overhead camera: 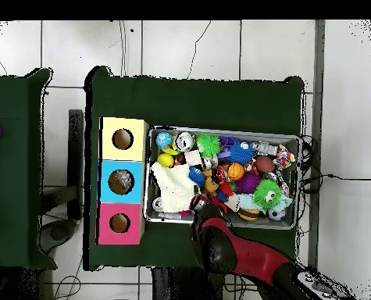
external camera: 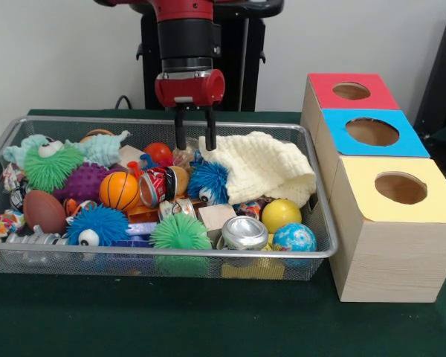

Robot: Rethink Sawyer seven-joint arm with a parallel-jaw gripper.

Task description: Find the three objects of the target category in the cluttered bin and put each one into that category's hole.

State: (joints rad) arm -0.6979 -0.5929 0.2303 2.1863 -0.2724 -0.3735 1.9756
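The gripper [external camera: 193,139] hangs down into the far part of the bin [external camera: 323,253], and its two dark fingers [external camera: 181,132] stand a little apart, with a narrow gap between them; no object is seen clamped in this gap, though the tips go down among the clutter and I cannot tell if they touch something there. Just below the fingertips lies a small wrinkly clear packet [external camera: 184,155], but it is too unclear to say if it is one of the three objects, and no blue and white packet can be made out with certainty elsewhere in the bin. Directly beside the fingers, on the side toward the boxes, a cream knitted cloth [external camera: 264,167] lies over the bin's corner, and its edge is touching or almost touching the nearer finger. Below the fingers, toward the camera, sit a blue spiky ball [external camera: 208,182] and a red drink can [external camera: 156,186], with an orange basketball toy [external camera: 119,190] further out on the can's side. On the side of the fingers away from the cloth there is a red ball [external camera: 157,153], then a purple spiky ball [external camera: 85,181] and a green spiky ball [external camera: 50,165]. Well apart from the fingers, outside the bin past the cloth, stand three wooden boxes with holes: the red box [external camera: 349,93], the blue box [external camera: 372,134] and the yellow box [external camera: 398,190]. In the overhead view the gripper [overhead camera: 205,208] is at the bin's [overhead camera: 219,130] edge nearest the robot, just beside the cloth [overhead camera: 169,186].
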